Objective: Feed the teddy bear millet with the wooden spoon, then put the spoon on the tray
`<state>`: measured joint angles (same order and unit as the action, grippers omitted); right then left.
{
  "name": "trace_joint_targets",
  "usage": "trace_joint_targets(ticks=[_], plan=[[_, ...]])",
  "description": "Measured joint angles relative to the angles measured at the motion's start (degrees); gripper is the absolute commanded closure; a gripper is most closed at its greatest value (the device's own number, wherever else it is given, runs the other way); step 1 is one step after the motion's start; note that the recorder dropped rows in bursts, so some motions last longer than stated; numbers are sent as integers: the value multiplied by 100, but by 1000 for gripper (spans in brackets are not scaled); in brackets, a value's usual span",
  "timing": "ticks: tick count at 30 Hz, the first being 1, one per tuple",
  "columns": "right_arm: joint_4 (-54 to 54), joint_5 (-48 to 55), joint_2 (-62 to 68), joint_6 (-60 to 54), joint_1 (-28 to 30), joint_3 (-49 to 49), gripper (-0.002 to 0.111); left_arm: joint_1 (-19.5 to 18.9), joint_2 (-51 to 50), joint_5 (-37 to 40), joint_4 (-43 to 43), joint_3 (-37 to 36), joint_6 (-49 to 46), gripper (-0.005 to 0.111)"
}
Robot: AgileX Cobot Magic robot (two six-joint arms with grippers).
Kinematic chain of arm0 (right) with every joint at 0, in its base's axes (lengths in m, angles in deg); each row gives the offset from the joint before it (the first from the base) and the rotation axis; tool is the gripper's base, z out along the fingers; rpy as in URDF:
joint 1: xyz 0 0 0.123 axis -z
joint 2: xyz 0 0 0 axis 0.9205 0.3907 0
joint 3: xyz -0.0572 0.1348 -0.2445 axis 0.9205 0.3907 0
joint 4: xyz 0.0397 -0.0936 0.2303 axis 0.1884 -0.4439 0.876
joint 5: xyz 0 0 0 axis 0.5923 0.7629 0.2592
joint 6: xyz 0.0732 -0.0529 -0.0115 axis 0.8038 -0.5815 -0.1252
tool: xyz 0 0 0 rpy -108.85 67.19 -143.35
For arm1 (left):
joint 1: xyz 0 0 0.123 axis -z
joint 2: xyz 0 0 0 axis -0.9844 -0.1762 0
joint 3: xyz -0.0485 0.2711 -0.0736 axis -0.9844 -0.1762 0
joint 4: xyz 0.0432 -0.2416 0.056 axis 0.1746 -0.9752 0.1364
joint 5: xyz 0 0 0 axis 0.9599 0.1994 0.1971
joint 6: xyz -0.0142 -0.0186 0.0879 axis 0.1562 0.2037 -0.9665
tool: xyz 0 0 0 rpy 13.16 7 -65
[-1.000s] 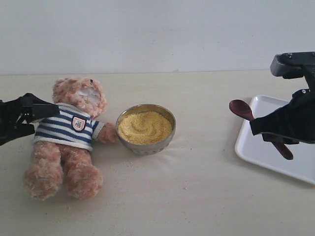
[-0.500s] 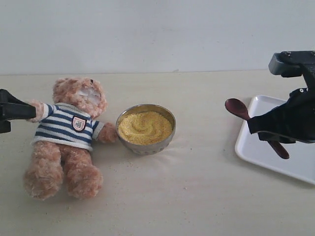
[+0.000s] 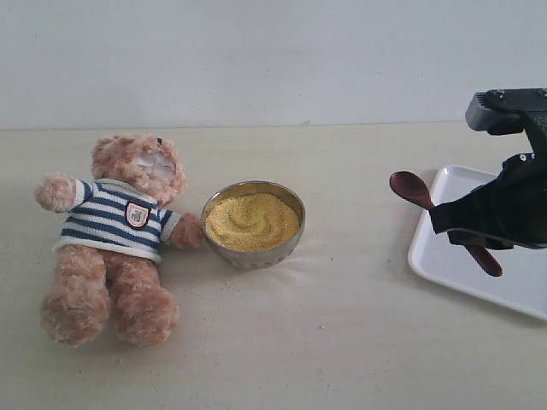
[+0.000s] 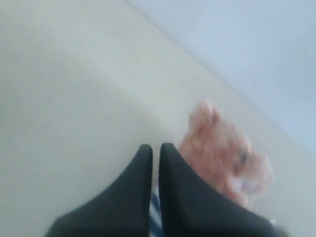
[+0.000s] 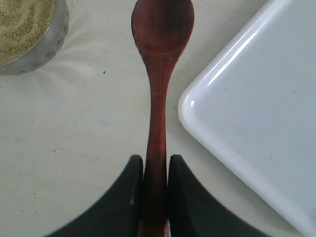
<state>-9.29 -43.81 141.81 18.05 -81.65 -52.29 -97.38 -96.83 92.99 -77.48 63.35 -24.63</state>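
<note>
In the exterior view, you're seeing the teddy bear (image 3: 115, 235) lying on its back at the left of the tabletop (image 3: 342, 342), arms spreading out. One paw is resting just beside the metal bowl (image 3: 256, 256). The millet (image 3: 252, 222) is sitting mounded inside that bowl. Over on the right, your right gripper (image 3: 450, 224) is clamping the wooden spoon (image 3: 413, 190) partway along its handle. The oval end is pointing toward the bowl but staying well apart from it. The handle's tail is sticking out over the near corner of the white tray (image 3: 453, 269), which is lying flat at the right edge.

Switching to the left wrist view, everything is blurring. Your left gripper (image 4: 155, 153) is showing its two dark fingers pressed together with only a thin seam between them, gripping nothing. Beyond the tips the teddy bear (image 4: 222, 158) is appearing as a fuzzy tan shape on the pale tabletop (image 4: 64, 98).

In the right wrist view, your right gripper (image 5: 156, 173) is squeezing the slim handle of the wooden spoon (image 5: 159, 89) on both sides. The spoon is hanging over the tabletop (image 5: 74, 138), between the metal bowl (image 5: 54, 37) of millet (image 5: 19, 22) and the rounded corner of the tray (image 5: 256, 113).
</note>
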Motion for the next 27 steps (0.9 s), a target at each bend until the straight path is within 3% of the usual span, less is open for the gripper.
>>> trace_joint_targets(ticks=[3, 7, 11, 15, 21, 23, 27], plan=[[0, 0, 0, 0, 0, 0, 109, 0, 556, -1157, -13, -124, 887, 102], [0, 0, 0, 0, 0, 0, 109, -10, 1223, -2666, 83, -192, 1139, 102], [36, 0, 0, 0, 0, 0, 109, -10, 1941, -3594, 1294, -192, 1243, 102], [45, 0, 0, 0, 0, 0, 109, -10, 2632, -3771, 3486, -62, 1933, 102], [45, 0, 0, 0, 0, 0, 109, 329, 3663, -3749, 6779, 350, 3984, 102], [45, -11, 0, 0, 0, 0, 109, 413, 3916, -3609, 7454, 368, 4684, 102], [45, -11, 0, -24, 0, 0, 109, 444, 4068, -3194, 7959, 104, 5262, 102]])
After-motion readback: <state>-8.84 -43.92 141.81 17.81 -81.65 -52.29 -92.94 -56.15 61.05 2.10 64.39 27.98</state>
